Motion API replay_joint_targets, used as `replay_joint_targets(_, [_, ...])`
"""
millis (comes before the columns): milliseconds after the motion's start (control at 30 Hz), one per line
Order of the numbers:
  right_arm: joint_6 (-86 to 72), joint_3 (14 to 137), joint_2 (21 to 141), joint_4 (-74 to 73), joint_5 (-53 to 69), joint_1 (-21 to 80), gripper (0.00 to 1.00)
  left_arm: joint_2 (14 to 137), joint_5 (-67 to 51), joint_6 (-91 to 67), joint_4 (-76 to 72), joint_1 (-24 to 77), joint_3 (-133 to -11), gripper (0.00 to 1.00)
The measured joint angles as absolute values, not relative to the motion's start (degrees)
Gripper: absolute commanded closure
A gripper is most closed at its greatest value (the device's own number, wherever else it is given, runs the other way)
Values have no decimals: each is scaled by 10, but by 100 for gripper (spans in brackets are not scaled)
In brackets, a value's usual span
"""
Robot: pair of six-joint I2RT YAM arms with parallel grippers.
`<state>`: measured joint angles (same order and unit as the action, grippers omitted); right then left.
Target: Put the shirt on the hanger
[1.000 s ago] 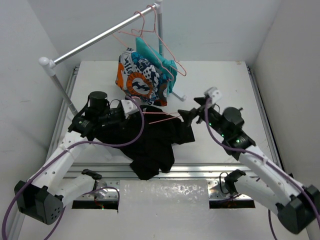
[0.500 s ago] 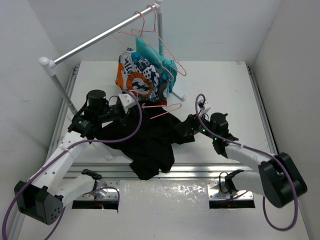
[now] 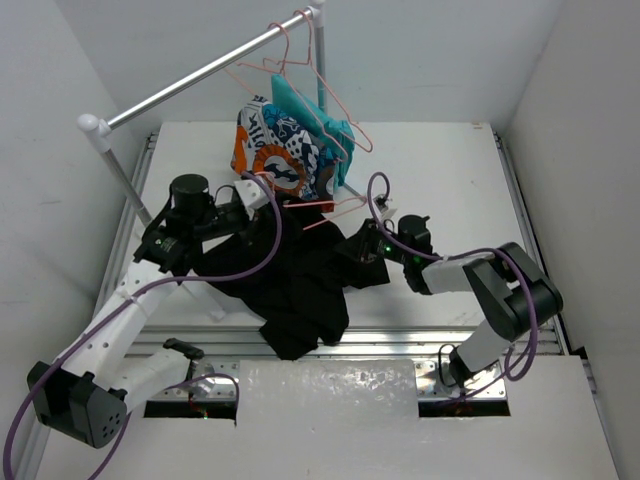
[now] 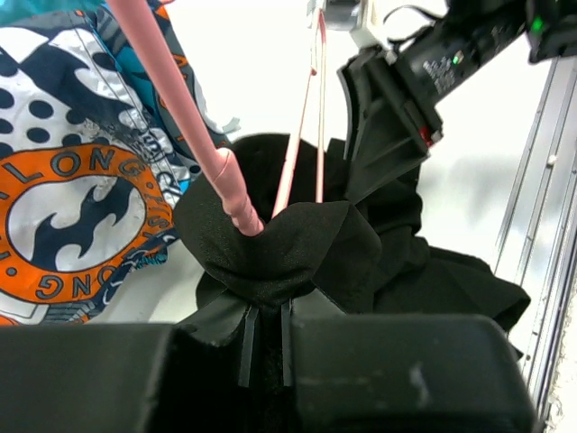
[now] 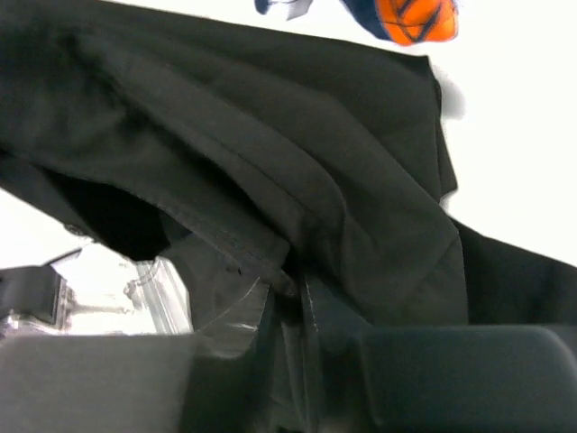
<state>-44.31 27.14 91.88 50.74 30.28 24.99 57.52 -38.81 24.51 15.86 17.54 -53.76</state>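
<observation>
- The black shirt [image 3: 300, 285] lies crumpled near the middle of the white tabletop [image 3: 440, 170], between the 2 arms, with 1 end trailing toward the near edge.
- The left gripper [image 3: 262, 203] sits at the shirt's far-left corner. In its wrist view the left gripper [image 4: 264, 317] has its jaws narrow, pinching a bunched fold of the shirt [image 4: 288, 248].
- The pink hanger [image 3: 325, 208] lies over the far side of the shirt, reaching from the left gripper toward the right arm.
- In the left wrist view, 1 wire of the hanger [image 4: 194, 135] runs down into the pinched fold. Whether the jaws also clamp that wire cannot be told.
- The right gripper [image 3: 362, 245] is low at the shirt's right edge. In its wrist view the right gripper [image 5: 288, 311] has its jaws narrow, nipping a hem of the shirt [image 5: 270, 153], and the cloth drapes away from the grip.
- Behind the shirt, a patterned garment [image 3: 275, 160] and a teal garment [image 3: 315, 120] sit below a rail [image 3: 200, 75].
- More pink hangers [image 3: 320, 90] hang from the rail.
</observation>
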Motion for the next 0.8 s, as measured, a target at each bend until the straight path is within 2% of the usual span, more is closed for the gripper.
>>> replay_joint_targets(33, [-452, 271, 928, 518, 301, 250, 95, 575, -388, 243, 157, 175, -538, 100])
replay_joint_targets(100, [-470, 270, 936, 529, 292, 250, 100, 575, -388, 241, 158, 175, -540, 100])
replay_joint_targets(233, [-475, 248, 898, 526, 253, 236, 100, 575, -393, 258, 179, 175, -544, 100])
replay_joint_targets(533, [-442, 218, 695, 441, 240, 122, 100, 573, -463, 429, 312, 176, -551, 100])
replay_joint_targets(633, [-425, 218, 675, 409, 260, 115, 100, 573, -455, 425, 298, 176, -550, 100])
replay_joint_targets(800, [-373, 219, 644, 324, 266, 116, 100, 572, -377, 370, 218, 176, -531, 100])
